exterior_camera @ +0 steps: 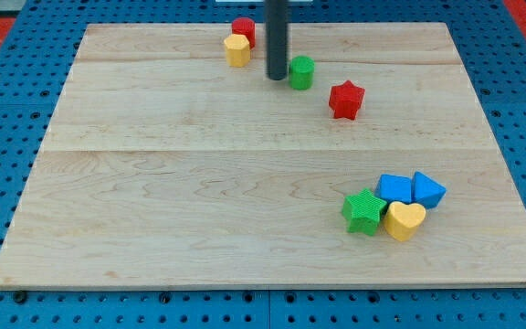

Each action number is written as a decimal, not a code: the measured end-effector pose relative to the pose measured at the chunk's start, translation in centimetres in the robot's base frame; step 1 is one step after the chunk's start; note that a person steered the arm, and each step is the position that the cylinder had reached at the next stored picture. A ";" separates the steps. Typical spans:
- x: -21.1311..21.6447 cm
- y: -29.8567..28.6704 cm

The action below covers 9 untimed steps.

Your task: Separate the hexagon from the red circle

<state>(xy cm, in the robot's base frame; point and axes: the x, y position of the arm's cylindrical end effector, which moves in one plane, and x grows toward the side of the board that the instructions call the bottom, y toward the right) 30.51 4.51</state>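
A yellow hexagon [236, 50] lies near the view's top, left of centre, touching a red circle [244, 30] just above and to its right. My tip [276, 79] stands on the board to the right of the hexagon, a short gap away. A green circle [301, 72] sits right next to my tip on its right side.
A red star [346, 100] lies right of the green circle. At the view's lower right is a cluster: a green star [364, 211], a yellow heart [405, 220], a blue block [394, 189] and a blue triangle [427, 190]. The wooden board [153, 201] lies on a blue pegboard.
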 end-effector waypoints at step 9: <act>-4.4 -0.2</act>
<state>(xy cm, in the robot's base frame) 26.10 4.31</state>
